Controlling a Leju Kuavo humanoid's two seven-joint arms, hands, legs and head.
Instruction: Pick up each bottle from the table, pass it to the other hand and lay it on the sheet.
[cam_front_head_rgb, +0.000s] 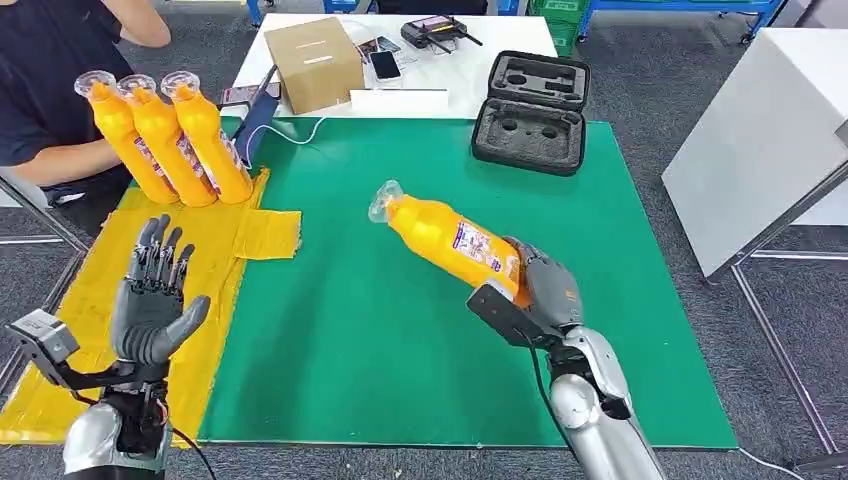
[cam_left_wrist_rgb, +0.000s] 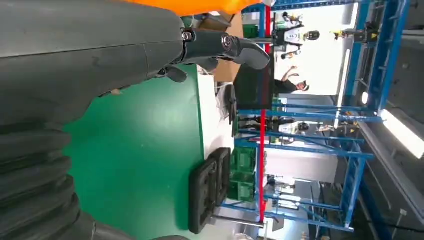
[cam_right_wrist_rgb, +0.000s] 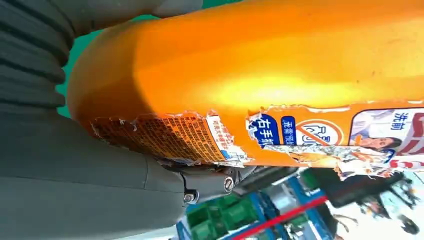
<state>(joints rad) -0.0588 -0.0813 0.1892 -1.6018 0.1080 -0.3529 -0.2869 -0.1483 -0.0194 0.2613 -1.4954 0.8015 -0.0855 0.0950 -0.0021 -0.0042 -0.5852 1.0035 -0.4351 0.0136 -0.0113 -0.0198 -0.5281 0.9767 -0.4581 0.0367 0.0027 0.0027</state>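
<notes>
**Bottle held in right hand above the green mat; left hand unclenched over the yellow sheet**

Head view: An orange bottle (cam_front_head_rgb: 448, 237) is grasped at its base by the right hand (cam_front_head_rgb: 535, 290) and held tilted above the green mat (cam_front_head_rgb: 400, 330), its clear cap pointing away from the hand toward the far left. The left hand (cam_front_head_rgb: 150, 300) is raised with palm up and fingers spread, nothing being held in it; the yellow sheet (cam_front_head_rgb: 225, 260) lies beneath and beyond it. Three further orange bottles (cam_front_head_rgb: 165, 135) are seen side by side at the far end of the sheet, well beyond the left hand's fingertips. A person's arm is seen just behind them. A cardboard box (cam_front_head_rgb: 312, 62) and an open black case (cam_front_head_rgb: 530, 110) are noted far beyond both hands.

Left wrist view: The left hand (cam_left_wrist_rgb: 125, 55) is seen released, its thumb extended over the green mat (cam_left_wrist_rgb: 140, 150). The black case (cam_left_wrist_rgb: 210, 192) lies well off beyond the hand.

Right wrist view: The orange bottle (cam_right_wrist_rgb: 280, 85) is pressed against the right hand (cam_right_wrist_rgb: 90, 175), which is closed around it. A torn label is noted on the bottle beside the fingers.
</notes>
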